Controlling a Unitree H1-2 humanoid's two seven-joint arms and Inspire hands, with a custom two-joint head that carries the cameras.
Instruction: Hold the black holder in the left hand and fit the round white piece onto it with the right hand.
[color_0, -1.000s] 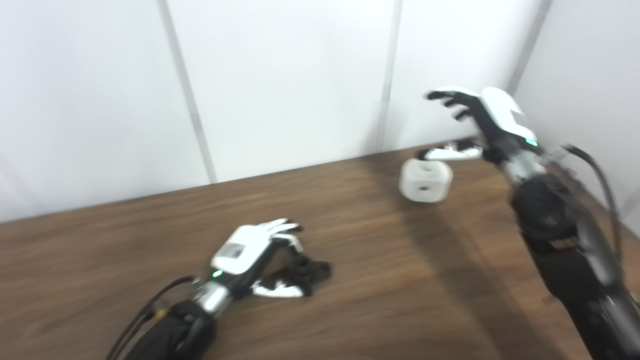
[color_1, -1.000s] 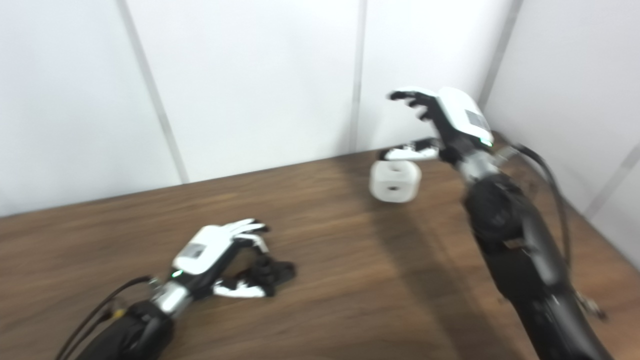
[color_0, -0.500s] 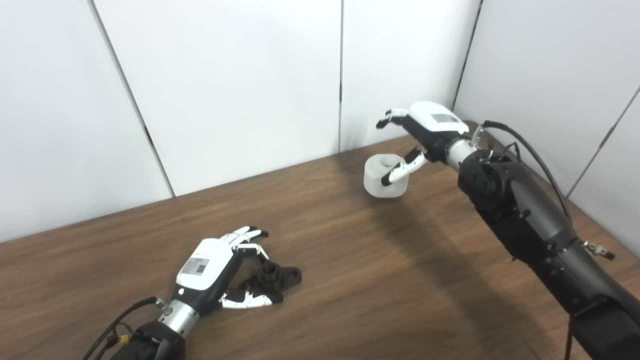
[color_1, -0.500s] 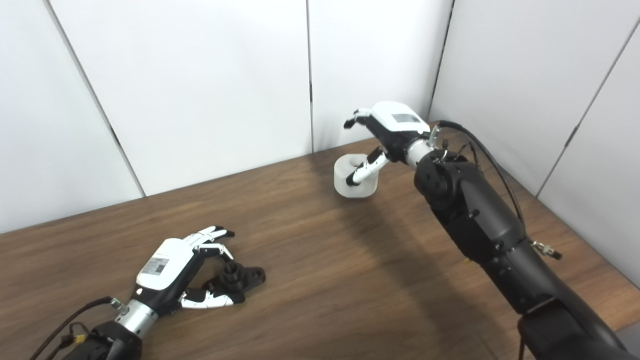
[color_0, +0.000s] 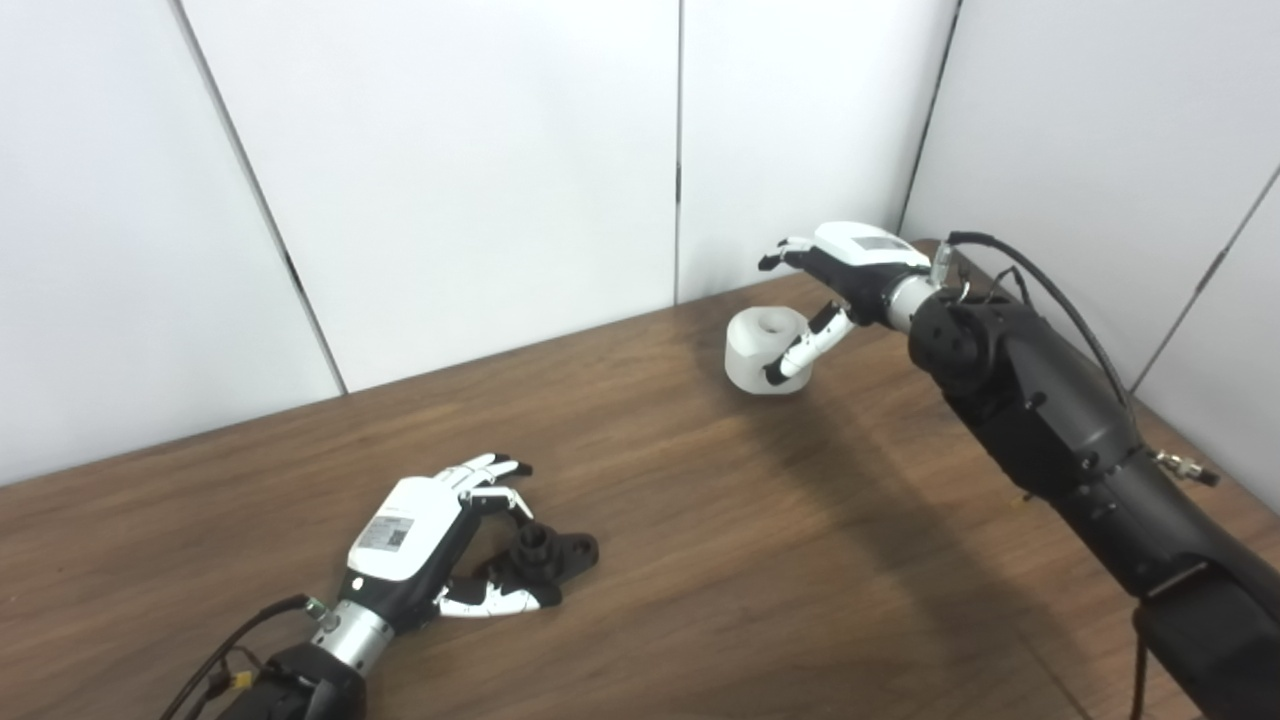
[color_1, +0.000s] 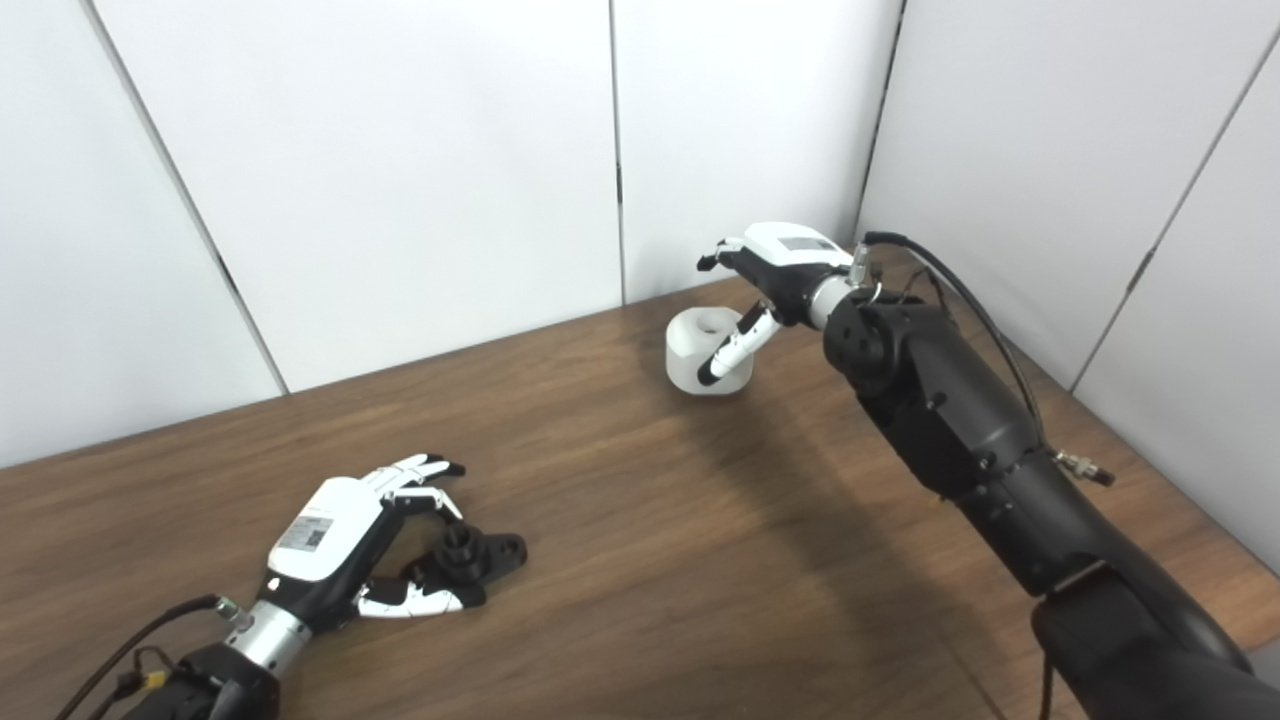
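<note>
At the desk's (color_0: 700, 560) far corner, the right hand (color_0: 845, 270) spreads open around the round white piece (color_0: 765, 348), seemingly stiff, light, best gripped by its sides; the left hand (color_0: 425, 535) curls loosely over the black holder (color_0: 545, 560).

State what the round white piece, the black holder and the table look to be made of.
Round white piece: likely plastic, matte, faintly translucent.
Black holder: probably plastic, dull black with little glare.
Table: wood or wood-look laminate, dark brown with visible grain.
</note>
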